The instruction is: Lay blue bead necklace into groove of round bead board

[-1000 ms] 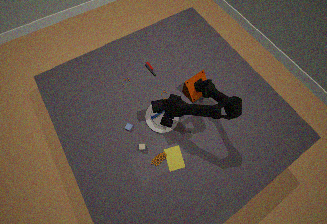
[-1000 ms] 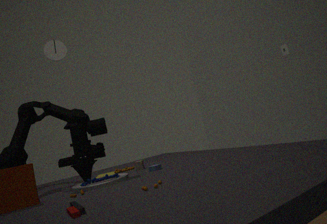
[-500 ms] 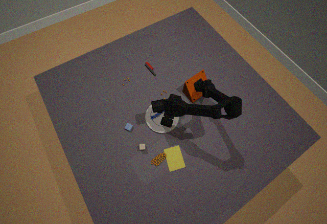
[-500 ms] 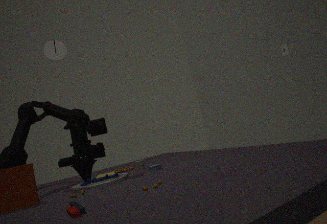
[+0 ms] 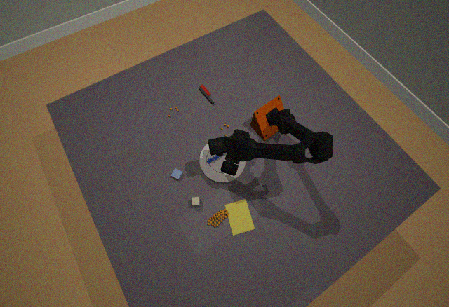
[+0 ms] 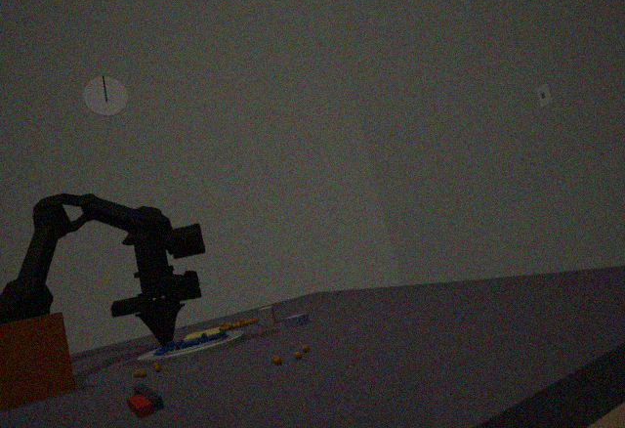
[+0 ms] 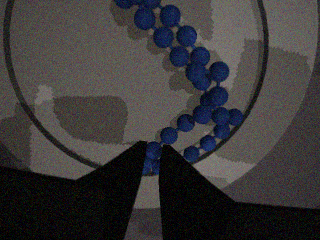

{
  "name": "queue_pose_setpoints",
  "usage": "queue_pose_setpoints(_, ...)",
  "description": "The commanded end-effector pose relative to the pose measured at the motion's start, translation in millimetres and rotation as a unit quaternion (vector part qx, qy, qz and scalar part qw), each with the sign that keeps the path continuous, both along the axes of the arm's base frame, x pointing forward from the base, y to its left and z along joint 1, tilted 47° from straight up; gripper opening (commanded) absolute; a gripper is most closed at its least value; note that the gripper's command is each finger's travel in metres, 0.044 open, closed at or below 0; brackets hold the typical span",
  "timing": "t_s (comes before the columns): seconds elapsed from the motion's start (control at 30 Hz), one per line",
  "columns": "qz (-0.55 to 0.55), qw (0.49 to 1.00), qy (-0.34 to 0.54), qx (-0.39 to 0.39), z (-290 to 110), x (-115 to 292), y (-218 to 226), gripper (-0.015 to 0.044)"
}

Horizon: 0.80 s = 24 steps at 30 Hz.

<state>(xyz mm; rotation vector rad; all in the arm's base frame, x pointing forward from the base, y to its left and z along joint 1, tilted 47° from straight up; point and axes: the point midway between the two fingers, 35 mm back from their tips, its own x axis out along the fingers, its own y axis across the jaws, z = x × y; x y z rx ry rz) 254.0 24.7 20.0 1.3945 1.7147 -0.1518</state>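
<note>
1. Fingers nearly together, pinching the end beads of the blue bead necklace (image 7: pixel 200 65); the gripper (image 7: pixel 154 160) points straight down at the board.
2. Necklace lies in a doubled strand on the flat face of the round bead board (image 7: pixel 75 60). It runs from the pinch point near the groove (image 7: pixel 261 75) up across the disc. The pinched end and some beads on the right meet the groove; the rest sits inside the ring.
3. Top view: board (image 5: pixel 208 173) sits under the wrist, with a few blue beads (image 5: pixel 212 159) showing beside the arm (image 5: pixel 275 150).
4. Around the board on the grey mat (image 5: pixel 144 79): light blue cube (image 5: pixel 176 173), cream cube (image 5: pixel 195 201), orange bead pile (image 5: pixel 217 218) touching a yellow card (image 5: pixel 239 216), all apart from the board.
5. Arm is mounted on an orange base (image 5: pixel 262 117).
</note>
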Motion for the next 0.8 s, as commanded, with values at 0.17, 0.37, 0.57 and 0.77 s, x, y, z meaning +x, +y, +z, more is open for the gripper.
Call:
queue_pose_setpoints(0.17,-0.001,1.000,-0.004,0.001,22.1,11.5,17.6,0.0000)
queue_pose_setpoints(0.37,-0.001,1.000,-0.004,0.001,25.3,12.8,20.6,0.0000)
queue_pose_setpoints(0.57,-0.001,1.000,-0.004,0.001,24.6,12.9,21.3,0.0000)
queue_pose_setpoints(0.77,-0.001,1.000,-0.004,0.002,19.5,13.2,26.9,0.0000)
